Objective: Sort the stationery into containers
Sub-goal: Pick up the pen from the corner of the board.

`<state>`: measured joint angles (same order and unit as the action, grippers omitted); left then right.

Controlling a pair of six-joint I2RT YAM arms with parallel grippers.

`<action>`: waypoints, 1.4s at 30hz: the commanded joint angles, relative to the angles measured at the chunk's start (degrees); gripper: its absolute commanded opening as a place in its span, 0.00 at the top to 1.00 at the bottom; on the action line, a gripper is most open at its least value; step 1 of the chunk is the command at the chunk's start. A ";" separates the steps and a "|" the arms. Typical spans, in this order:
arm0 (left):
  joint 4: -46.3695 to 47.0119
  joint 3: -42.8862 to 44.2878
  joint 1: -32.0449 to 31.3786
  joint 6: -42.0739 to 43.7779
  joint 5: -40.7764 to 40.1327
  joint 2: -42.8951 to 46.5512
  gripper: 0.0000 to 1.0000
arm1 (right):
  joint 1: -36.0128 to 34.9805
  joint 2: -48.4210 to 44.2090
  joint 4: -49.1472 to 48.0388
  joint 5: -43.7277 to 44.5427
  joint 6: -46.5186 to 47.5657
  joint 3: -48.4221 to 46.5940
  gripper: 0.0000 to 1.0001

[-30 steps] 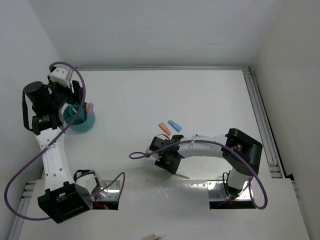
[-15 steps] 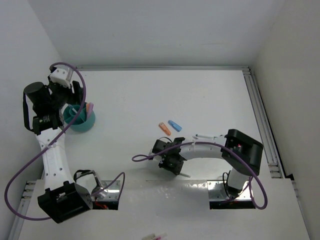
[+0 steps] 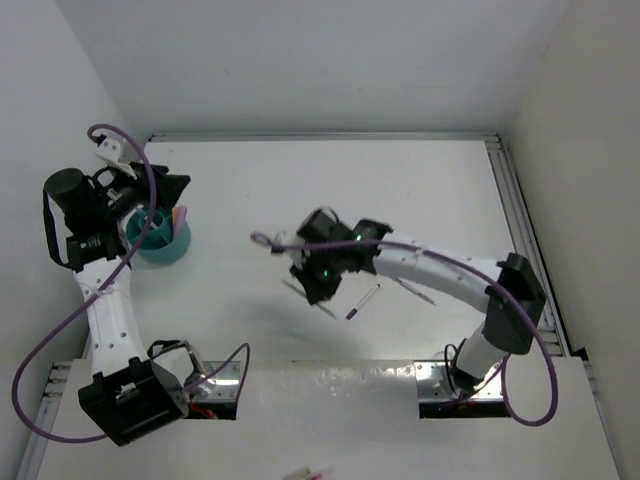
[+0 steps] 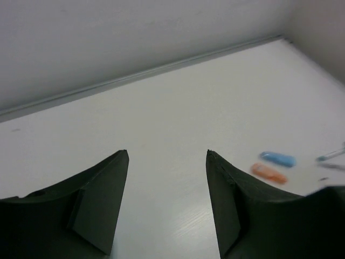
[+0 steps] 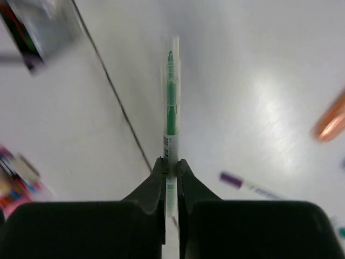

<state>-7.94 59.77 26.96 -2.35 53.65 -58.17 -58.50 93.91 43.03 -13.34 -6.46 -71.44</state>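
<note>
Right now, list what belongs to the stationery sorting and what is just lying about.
Job:
green pen, held in the right pincer
purple pen
orange highlighter
blue highlighter
teal cup

Lying about:
purple cable
metal rail

2 white arms, purple cables

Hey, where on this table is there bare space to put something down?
Bare: the wide far strip between the back rail and the right arm, and the stretch between the cup and the right fingers. Crowded: near the middle, where the purple pen lies beside those fingers, shut on a green pen.
</note>
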 commanded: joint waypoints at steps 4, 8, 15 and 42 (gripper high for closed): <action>23.41 -9.49 -6.73 -30.86 14.22 3.84 0.35 | 11.65 -2.51 -2.33 -10.99 -1.27 -18.97 1.00; 25.35 -10.02 -16.65 -34.99 7.98 6.49 0.34 | 13.50 0.92 -3.21 -14.43 -3.82 -26.20 1.00; 27.36 -10.37 -25.55 -40.97 2.25 4.38 0.34 | 12.09 1.89 -5.41 -13.73 -4.88 -27.62 1.00; 24.39 -9.76 -25.22 -38.70 3.30 2.10 1.00 | 10.68 5.85 -7.52 -8.63 -7.69 -33.50 0.89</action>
<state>18.09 46.72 -0.60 -44.29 56.14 -56.10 -48.90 100.64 38.46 -23.46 -12.03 -101.62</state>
